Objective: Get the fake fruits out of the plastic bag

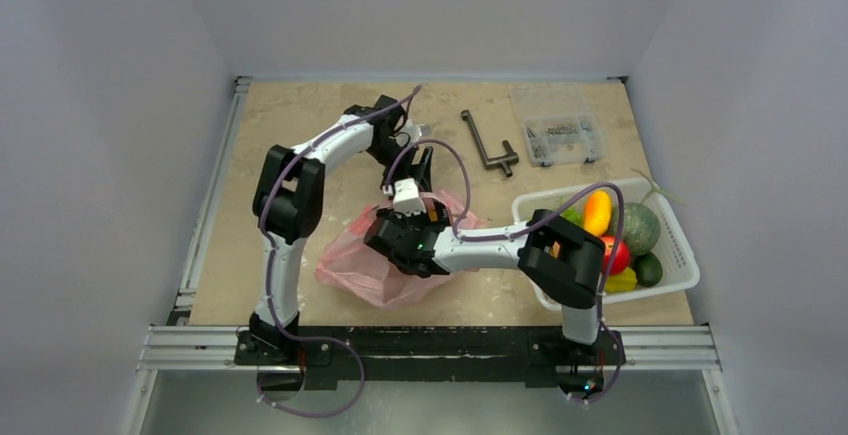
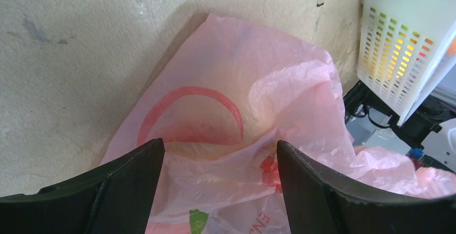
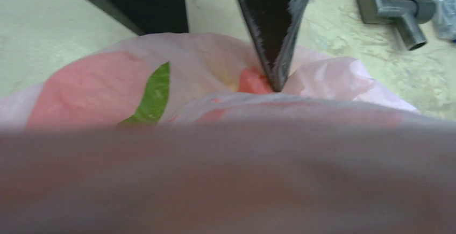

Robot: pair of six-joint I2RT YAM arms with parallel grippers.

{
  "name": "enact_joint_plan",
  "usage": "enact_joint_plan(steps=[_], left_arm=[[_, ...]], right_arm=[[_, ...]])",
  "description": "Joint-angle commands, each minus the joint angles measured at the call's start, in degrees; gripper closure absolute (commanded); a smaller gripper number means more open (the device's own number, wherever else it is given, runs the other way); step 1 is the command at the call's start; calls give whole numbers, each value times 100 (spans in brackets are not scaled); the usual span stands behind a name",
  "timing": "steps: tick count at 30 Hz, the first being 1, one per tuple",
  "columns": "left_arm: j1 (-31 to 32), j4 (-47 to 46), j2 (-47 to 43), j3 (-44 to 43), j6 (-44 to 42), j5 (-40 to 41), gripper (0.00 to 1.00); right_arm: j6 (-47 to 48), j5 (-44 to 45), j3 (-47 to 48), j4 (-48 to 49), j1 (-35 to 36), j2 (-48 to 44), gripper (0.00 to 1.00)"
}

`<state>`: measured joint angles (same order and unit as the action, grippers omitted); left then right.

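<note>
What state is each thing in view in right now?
plastic bag: crumpled, lying on the table
left gripper: open, fingers either side of a bag fold
right gripper: at the bag, fingers hidden, cannot tell
basket: upright, holding fruit
fake fruits: several in the basket
parts box: lid state unclear

plastic bag (image 2: 231,110): red print in the left wrist view, only the letters "EN" can be read, the rest is cut off by the picture edge
elsewhere: no readable text or numbers

plastic bag (image 3: 226,185) blurred up close, inside hidden
</note>
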<state>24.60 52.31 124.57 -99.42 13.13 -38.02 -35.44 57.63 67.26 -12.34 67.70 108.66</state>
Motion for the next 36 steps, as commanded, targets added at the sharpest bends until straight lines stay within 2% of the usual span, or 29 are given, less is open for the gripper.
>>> enact_joint_plan(steps=[1, 4, 8, 13, 16, 22, 24, 27, 36], left_arm=[[122, 240, 36, -105, -291, 31, 24], [132, 243, 83, -175, -284, -40, 24], [180, 269, 76, -179, -324, -93, 24], [258, 296, 39, -187, -387, -177, 24], [290, 327, -13, -188, -421, -117, 24], [288, 372, -245, -233, -425, 149, 21], [282, 458, -367, -287, -444, 482, 20], [197, 656, -659, -394, -479, 1185, 16], [-429, 462, -2040, -9, -462, 2946, 10]], right_arm=[[-220, 542, 137, -571, -117, -65, 1], [144, 633, -19, -264, -152, -63, 1], [717, 626, -251, 654, -299, 57, 1], [1385, 736, -83, 1488, -382, 503, 1], [1611, 850, 3, 1815, -398, 695, 6], [2005, 657, -115, 2489, -398, 673, 36], [2036, 633, -133, 2581, -397, 646, 52], [2208, 536, -112, 2829, -413, 626, 68], [2999, -279, 558, 3237, -478, 762, 91]])
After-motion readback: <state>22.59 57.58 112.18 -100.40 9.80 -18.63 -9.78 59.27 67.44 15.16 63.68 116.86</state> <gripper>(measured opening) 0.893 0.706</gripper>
